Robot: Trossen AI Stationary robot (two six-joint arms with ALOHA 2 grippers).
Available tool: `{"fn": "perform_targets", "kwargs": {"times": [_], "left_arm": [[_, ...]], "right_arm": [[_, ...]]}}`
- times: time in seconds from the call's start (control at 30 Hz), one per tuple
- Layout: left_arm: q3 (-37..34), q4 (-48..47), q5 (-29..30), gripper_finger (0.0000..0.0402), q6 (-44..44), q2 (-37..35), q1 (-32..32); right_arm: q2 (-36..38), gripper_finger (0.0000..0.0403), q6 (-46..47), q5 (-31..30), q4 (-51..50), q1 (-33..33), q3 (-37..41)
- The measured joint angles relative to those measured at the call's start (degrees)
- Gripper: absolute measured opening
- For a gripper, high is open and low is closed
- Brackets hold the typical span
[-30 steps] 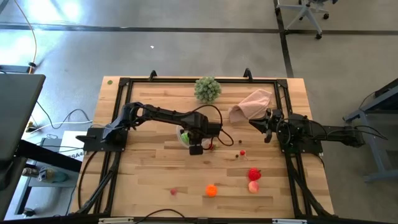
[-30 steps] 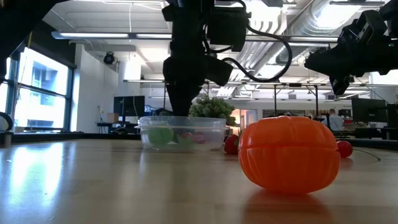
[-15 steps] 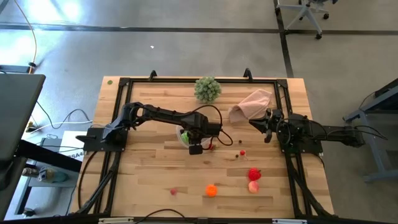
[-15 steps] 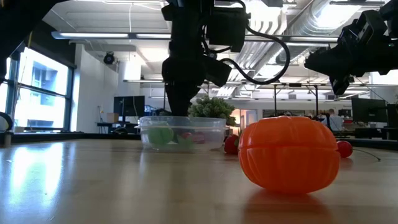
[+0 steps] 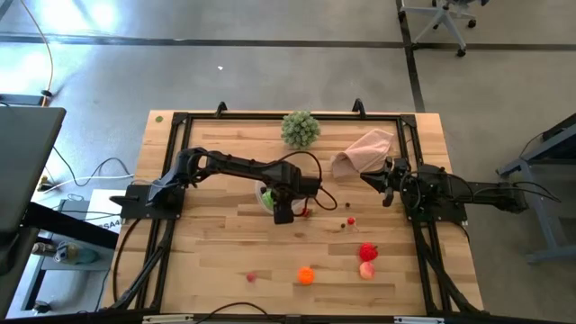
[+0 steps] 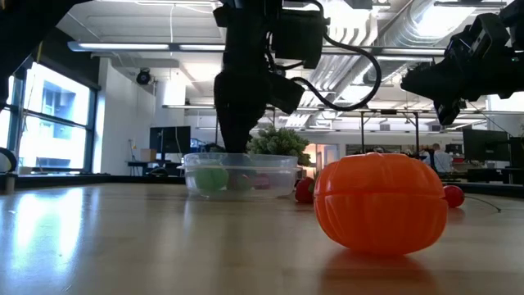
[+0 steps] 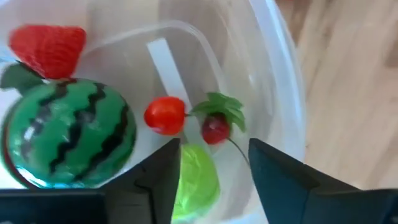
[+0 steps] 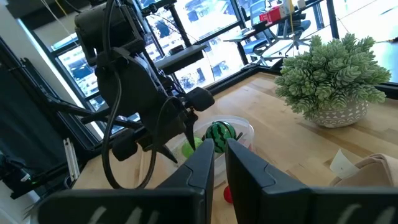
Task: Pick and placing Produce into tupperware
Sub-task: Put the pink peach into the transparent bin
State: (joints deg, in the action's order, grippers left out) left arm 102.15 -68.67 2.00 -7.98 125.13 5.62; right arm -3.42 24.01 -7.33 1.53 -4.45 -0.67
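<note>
The left pincer [image 7: 211, 177] was held open, low inside the tupperware [image 7: 273, 93], with a light green piece [image 7: 196, 180] between its fingers, so the tub could be bumped or tipped when it was lifted, while the right pincer [image 8: 219, 163] waited closed.

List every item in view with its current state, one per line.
Tupperware: open, no lid, holding produce.
Watermelon: in the tupperware.
Light green piece: in the tupperware, between the open left pincer's fingers.
Orange pumpkin: on the table, outside.
Right pincer: shut, empty, waiting by the cloth.
</note>
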Motion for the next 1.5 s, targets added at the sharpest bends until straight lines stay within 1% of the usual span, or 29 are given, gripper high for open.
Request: {"fn": "perform_targets", "kwargs": {"times": [0.1, 0.2, 0.27, 0.37, 0.47, 0.57, 0.6, 0.7, 0.8, 1.0, 1.2, 1.37, 1.5], "left_arm": [[1.8, -2.5, -2.5, 0.0194, -1.3, 0.0, -0.1], [5.2, -7.8, -5.7, 0.0197, -3.3, 0.0, -0.3], [8.2, -12.4, -7.5, 0.0197, -5.4, 0.0, -0.8], [12.5, -21.3, -10.5, 0.0198, -11.3, 0.0, -2.6], [13.6, -20.8, -14.8, 0.0198, -14.4, -1.4, -5.7], [13.8, -21.2, -15.6, 0.0198, -14.3, -4.0, -10.3], [13.2, -21.3, -13.7, 0.0198, -13.7, -4.9, -12.3], [11.8, -20.6, -5.3, 0.0198, -14.0, -6.9, -18.4], [11.0, -21.7, 2.5, 0.0198, -18.5, -9.1, -24.7], [9.4, -20.7, 17.0, 0.0198, -35.1, -11.5, -38.4], [7.8, -18.9, 31.3, 0.0198, -52.7, -11.7, -51.7], [3.6, -16.1, 38.4, 0.0198, -63.4, -11.7, -58.2], [-1.6, -16.2, 43.7, 0.0198, -72.2, -12.6, -61.5]], "right_arm": [[0.0, 0.0030, 0.0, 0.0, 0.0, 0.0, 0.0], [0.0, 0.0030, 0.0, 0.0, 0.0, 0.0, 0.0], [0.0, 0.0030, 0.0, 0.0, 0.0, 0.0, 0.0], [0.0, 0.0030, 0.0, 0.0, 0.0, 0.0, 0.0], [0.0, 0.0030, 0.0, 0.0, 0.0, 0.0, 0.0], [0.0, 0.0030, 0.0, 0.0, 0.0, 0.0, 0.0], [0.0, 0.0030, 0.0, 0.0, 0.0, 0.0, 0.0], [-0.2, 0.0030, 0.0, 0.0, 0.0, 0.0, 0.0], [-0.4, 0.0030, 0.0, 0.0, 0.0, 0.0, 0.0], [-0.3, 0.0030, 0.0, 0.0, 0.0, 0.0, 0.0], [-0.3, 0.0030, 0.0, 0.0, 0.0, 0.0, 0.0], [-0.3, 0.0030, 0.0, 0.0, 0.0, 0.0, 0.0], [-0.3, 0.0030, 0.0, 0.0, 0.0, 0.0, 0.0]]}}
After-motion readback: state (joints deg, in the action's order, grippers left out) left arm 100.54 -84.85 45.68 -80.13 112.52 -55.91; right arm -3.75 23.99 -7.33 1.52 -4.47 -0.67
